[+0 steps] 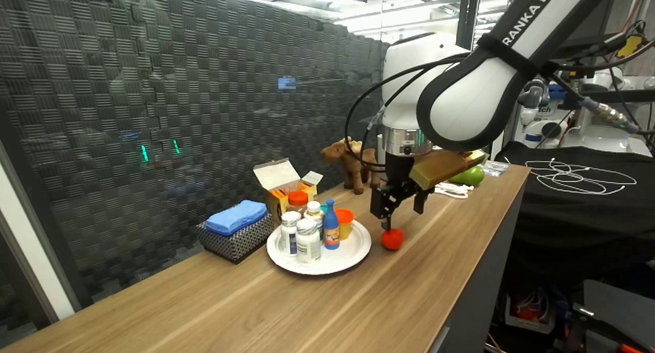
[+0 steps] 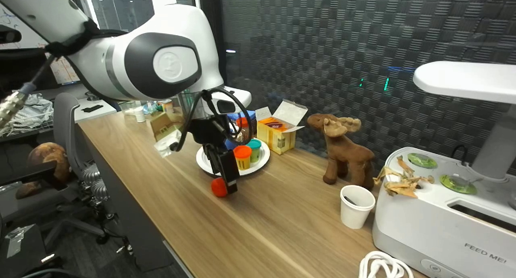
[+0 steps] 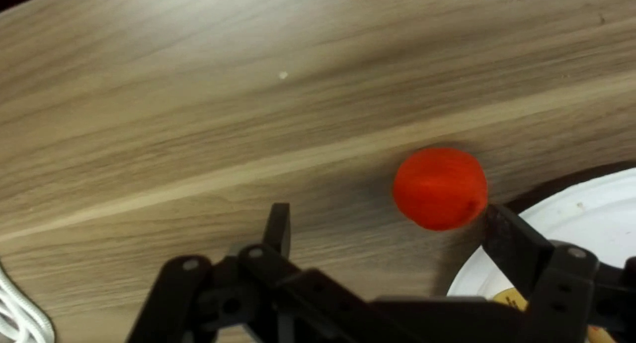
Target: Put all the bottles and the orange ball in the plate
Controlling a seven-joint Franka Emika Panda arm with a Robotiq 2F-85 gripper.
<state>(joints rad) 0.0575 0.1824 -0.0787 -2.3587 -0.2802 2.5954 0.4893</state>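
Note:
The orange ball (image 1: pixel 392 239) (image 2: pixel 219 187) (image 3: pixel 440 189), reddish here, rests on the wooden counter just outside the plate's rim. On the white plate (image 1: pixel 353 258) (image 2: pixel 260 165) stand white pill bottles (image 1: pixel 308 245), a blue bottle (image 1: pixel 331 230), a red-lidded jar (image 1: pixel 298 202) and tubs with orange and teal lids (image 2: pixel 243 157). My gripper (image 3: pixel 386 211) (image 1: pixel 403 218) is open and low over the counter, its fingers wide apart with nothing gripped. In the wrist view one fingertip (image 3: pixel 502 228) is close against the ball's plate-side edge; whether they touch I cannot tell. The opposite finger is well away from the ball.
Behind the plate is an open yellow carton (image 2: pixel 278 135), beside a tissue box (image 1: pixel 238 240) topped with a blue cloth. A brown plush moose (image 2: pixel 346 157), a paper cup (image 2: pixel 354 209) and a white planter device (image 2: pixel 443 213) line the wall side. A green fruit (image 1: pixel 468 176) lies farther along.

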